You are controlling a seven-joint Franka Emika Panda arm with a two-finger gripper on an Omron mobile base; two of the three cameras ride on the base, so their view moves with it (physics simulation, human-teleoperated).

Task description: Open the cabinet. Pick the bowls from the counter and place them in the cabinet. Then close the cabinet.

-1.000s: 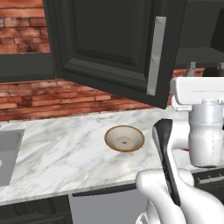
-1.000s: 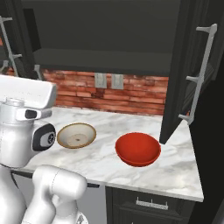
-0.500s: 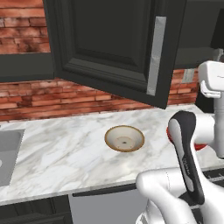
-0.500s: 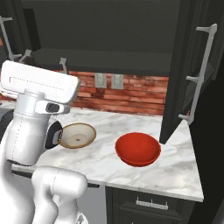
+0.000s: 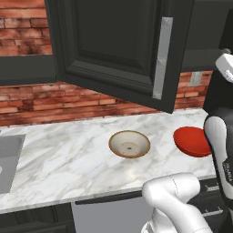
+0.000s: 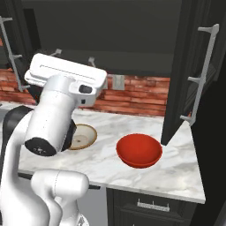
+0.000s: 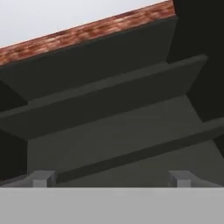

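Dark charcoal cabinet (image 6: 185,75) open; hand (image 7: 111,178) released, apparently facing shelves. Next: descend onto glossy red bowl (image 6: 139,150) on marble table (image 6: 185,172).

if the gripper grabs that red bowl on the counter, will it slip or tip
The red bowl looks glossy, so likely slippery. Its base looks rounded, so a rim push may rock it. It appears rigid; the open gripper would probably pinch its rim.

The red bowl (image 5: 193,141) is partly hidden on its right side by the white arm in the left base view. In the right base view the arm covers the left part of the tan-rimmed bowl (image 6: 84,136). The cabinet (image 5: 113,45) runs off the top edge there. The pincer (image 7: 111,179) shows just its two fingertips (image 7: 41,178) at the bottom of the hand view, set wide apart.
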